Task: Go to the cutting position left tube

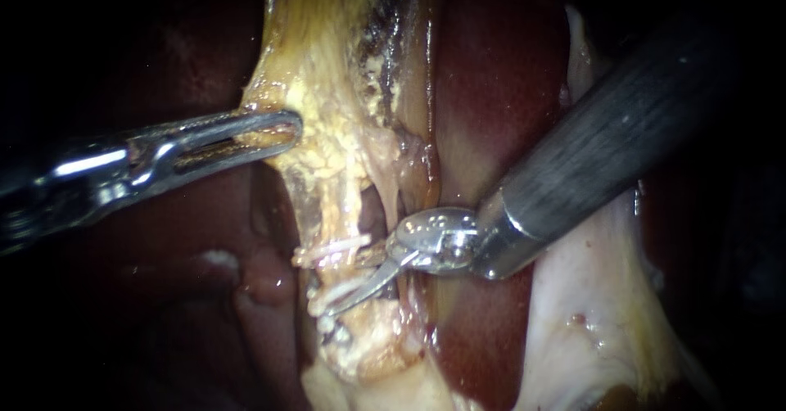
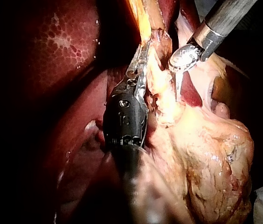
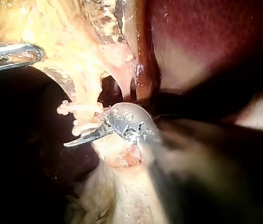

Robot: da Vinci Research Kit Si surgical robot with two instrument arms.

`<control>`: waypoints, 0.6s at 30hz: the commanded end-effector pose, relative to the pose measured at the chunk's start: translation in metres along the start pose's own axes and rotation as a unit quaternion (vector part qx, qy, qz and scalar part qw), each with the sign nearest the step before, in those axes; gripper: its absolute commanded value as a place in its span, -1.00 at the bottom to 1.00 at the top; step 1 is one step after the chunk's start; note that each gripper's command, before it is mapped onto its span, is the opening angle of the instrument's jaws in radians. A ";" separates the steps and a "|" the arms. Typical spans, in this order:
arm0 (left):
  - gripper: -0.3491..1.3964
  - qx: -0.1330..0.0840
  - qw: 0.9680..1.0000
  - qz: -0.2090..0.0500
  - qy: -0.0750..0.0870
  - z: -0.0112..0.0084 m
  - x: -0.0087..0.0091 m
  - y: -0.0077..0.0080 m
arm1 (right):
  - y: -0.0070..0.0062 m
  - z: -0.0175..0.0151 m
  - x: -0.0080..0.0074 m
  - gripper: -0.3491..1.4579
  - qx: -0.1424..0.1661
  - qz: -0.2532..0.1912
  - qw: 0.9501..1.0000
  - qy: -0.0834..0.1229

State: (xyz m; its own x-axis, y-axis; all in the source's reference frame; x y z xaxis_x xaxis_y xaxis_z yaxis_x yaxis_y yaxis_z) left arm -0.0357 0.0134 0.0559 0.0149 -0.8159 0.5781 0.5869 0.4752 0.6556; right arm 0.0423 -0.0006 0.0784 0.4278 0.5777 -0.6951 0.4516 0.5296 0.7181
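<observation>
Between the white clips (image 1: pixel 332 251) on the left tube (image 1: pixel 344 272), our right instrument (image 1: pixel 344 296) lay across that tube, though we could not tell whether its claw was released or clenched. Our left instrument (image 1: pixel 291 128) had its claw clenched on the yellow fatty tissue (image 1: pixel 327 92), stretching it. We judged the blades should straddle the tube squarely, clear of every clip.

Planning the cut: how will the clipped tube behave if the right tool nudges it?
Probably floppy: the tube is a thin soft strand below yellow tissue gripped by the left tool. Likely slippery: it glistens wet. The clips may stiffen it locally.
</observation>
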 end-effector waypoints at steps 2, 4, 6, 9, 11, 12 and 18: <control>-1.00 0.000 1.000 0.000 0.000 0.0001 0.0000 0.0001 | 0.0001 0.0003 0.0001 0.73 0.004 0.007 1.000 0.006; -1.00 0.000 1.000 0.000 0.000 0.0002 0.0000 0.0002 | 0.0003 0.0006 0.0003 0.71 0.009 0.020 1.000 0.010; -1.00 0.000 1.000 0.000 0.000 0.0003 0.0001 0.0003 | 0.0004 0.0009 0.0003 0.69 0.012 0.034 0.999 0.011; -1.00 0.000 1.000 0.000 0.000 0.0005 0.0002 0.0005 | 0.0006 0.0012 0.0003 0.65 0.014 0.063 0.998 0.014; -1.00 0.000 1.000 0.001 0.000 0.0006 0.0002 0.0006 | 0.0009 0.0013 0.0004 0.62 0.015 0.083 0.996 0.018; -1.00 -0.001 1.000 0.001 0.000 0.0006 0.0002 0.0006 | 0.0009 0.0014 0.0004 0.60 0.016 0.089 0.996 0.020; -1.00 -0.001 1.000 0.001 -0.001 0.0008 0.0002 0.0005 | 0.0015 0.0019 0.0005 0.54 0.017 0.109 0.994 0.024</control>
State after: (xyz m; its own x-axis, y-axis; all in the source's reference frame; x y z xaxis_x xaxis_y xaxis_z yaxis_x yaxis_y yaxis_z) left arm -0.0361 0.0137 0.0568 0.0144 -0.8149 0.5794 0.5878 0.4757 0.6544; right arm 0.0448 -0.0007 0.0792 0.4797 0.7087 -0.5173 0.3781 0.3650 0.8507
